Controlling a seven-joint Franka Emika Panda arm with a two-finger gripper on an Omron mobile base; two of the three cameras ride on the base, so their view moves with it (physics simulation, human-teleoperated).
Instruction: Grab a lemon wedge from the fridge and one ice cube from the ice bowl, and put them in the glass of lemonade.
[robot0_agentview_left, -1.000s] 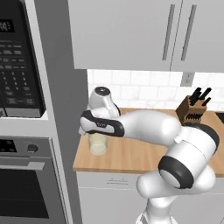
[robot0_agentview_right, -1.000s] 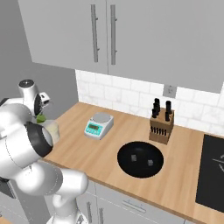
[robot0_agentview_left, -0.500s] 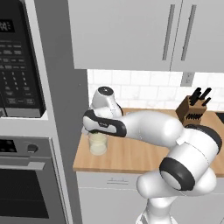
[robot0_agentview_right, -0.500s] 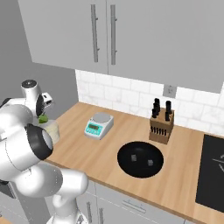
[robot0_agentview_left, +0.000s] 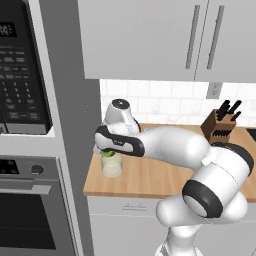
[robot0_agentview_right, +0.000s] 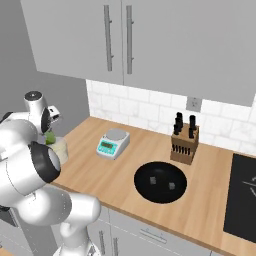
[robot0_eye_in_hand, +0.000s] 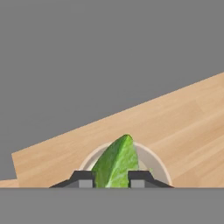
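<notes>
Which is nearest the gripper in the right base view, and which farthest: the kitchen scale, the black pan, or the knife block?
From the gripper at the counter's left end:
1. kitchen scale, just to its right
2. black pan, mid-counter, toward the front
3. knife block, by the back wall

lemon wedge (robot0_eye_in_hand: 115, 164): yellow-green, pointing up, sitting over the glass mouth | glass of lemonade (robot0_agentview_left: 111, 166): clear tumbler, upright, standing near the counter's left front corner

No legible text; microwave (robot0_agentview_left: 22, 75) panel markings too blurred.
</notes>
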